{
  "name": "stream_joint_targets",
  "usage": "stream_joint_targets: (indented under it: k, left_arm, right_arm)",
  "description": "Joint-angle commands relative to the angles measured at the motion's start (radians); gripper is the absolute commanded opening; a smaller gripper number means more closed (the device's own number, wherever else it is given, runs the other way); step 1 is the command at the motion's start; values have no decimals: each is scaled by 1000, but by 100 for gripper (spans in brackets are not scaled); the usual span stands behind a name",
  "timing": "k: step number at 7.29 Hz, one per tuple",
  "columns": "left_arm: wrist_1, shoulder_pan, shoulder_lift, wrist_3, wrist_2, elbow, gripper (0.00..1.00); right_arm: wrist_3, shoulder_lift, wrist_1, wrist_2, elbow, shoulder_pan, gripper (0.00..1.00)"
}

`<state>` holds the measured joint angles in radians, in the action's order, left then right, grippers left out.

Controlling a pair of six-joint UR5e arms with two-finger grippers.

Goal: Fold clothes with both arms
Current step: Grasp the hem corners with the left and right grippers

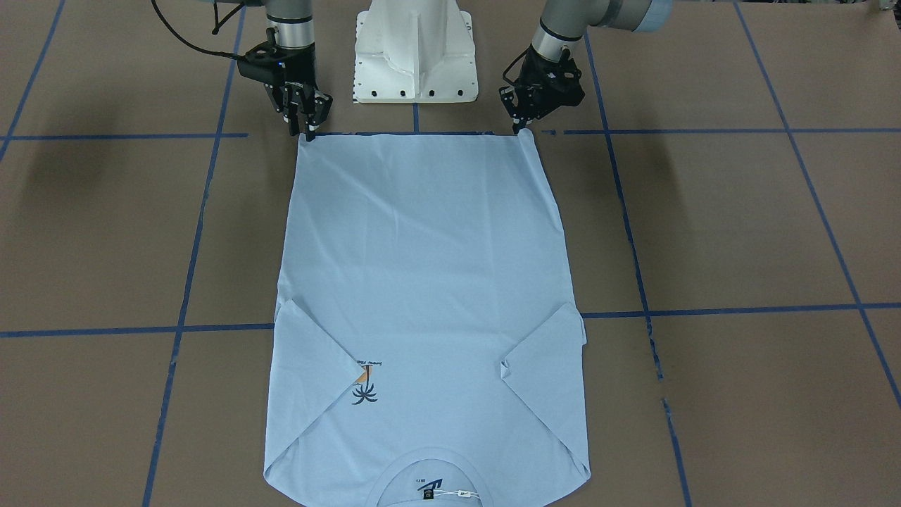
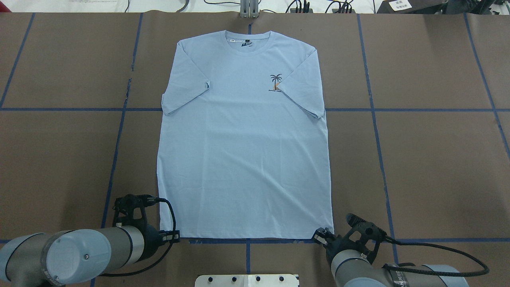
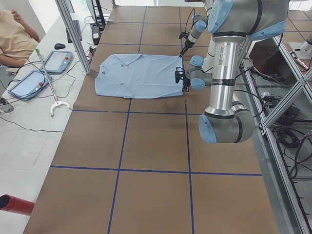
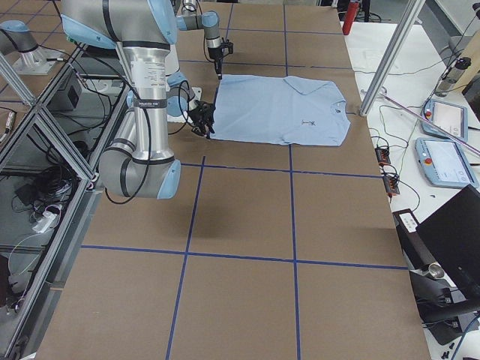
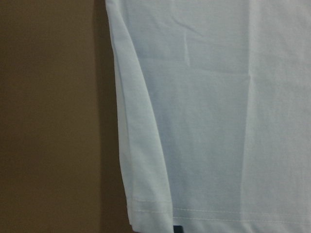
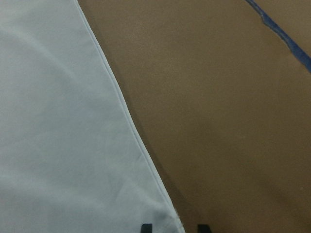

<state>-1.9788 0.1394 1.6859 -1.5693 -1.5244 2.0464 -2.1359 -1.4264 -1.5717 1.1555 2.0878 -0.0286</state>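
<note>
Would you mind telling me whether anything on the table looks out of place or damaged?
Mostly tidy: the T-shirt lies flat. Two small things stand out. One folded-in sleeve overlaps the edge of the palm print, and the blue tape line beside the shirt looks frayed and broken there.

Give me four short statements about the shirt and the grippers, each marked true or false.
1. The T-shirt lies print side up. True.
2. Its collar is nearest the robot's base. False: the hem is nearest; the collar lies at the far end.
3. Both sleeves are folded in over the body. True.
4. The left gripper is at a sleeve. False: it is at a hem corner, the right gripper at the other.
</note>
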Motion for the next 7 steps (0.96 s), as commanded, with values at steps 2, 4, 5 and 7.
stream_joint_targets:
  k: [2, 4, 5, 7]
  left_arm:
    - [0, -1, 2, 0, 0, 2, 0]
    - [0, -1, 3, 0, 1, 5, 0]
    - [0, 0, 12, 0, 1, 5, 0]
    - [2, 3, 11, 0, 0, 21, 0]
  right_arm:
    - [1, -2, -1, -13, -2, 6, 22]
    - [1, -3, -1, -22, -5, 4, 0]
    - [1, -5, -1, -31, -9, 1, 0]
    - [13, -6, -1, -42, 30, 9, 0]
